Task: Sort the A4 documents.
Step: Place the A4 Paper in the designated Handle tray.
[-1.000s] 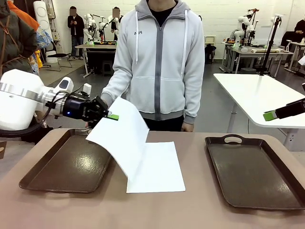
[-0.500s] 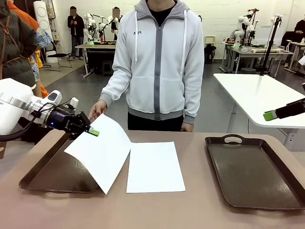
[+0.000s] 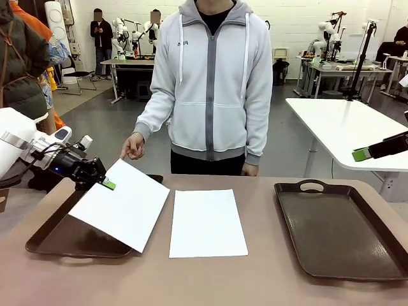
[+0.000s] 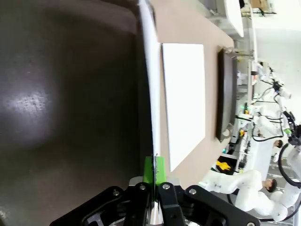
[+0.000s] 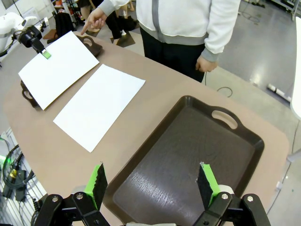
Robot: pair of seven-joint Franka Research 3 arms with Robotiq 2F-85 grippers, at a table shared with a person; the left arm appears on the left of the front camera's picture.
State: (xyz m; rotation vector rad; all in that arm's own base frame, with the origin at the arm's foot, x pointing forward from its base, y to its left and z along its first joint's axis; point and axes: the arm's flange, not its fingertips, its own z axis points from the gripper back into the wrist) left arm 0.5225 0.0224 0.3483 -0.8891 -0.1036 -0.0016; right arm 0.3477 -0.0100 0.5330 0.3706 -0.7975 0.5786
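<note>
My left gripper (image 3: pixel 107 184) is shut on the left edge of a white A4 document (image 3: pixel 121 205). It holds the sheet tilted over the left brown tray (image 3: pixel 48 241), with the sheet's right part past the tray's edge. In the left wrist view the pads (image 4: pixel 154 170) pinch that sheet (image 4: pixel 148 84) edge-on above the tray's dark floor (image 4: pixel 66 94). A second A4 document (image 3: pixel 207 223) lies flat mid-table. My right gripper (image 5: pixel 151 186) hangs open and empty, high over the right tray (image 5: pixel 188 155). Its green tip (image 3: pixel 361 154) shows at the front view's right edge.
A person in a grey hoodie stands at the far side. One hand (image 3: pixel 132 148) points down near the left tray's far end. The right tray (image 3: pixel 338 233) holds nothing. A white table (image 3: pixel 344 127) stands behind on the right.
My left gripper has carried its sheet leftward and lower, off the flat sheet and over the left tray. The right arm has stayed still.
</note>
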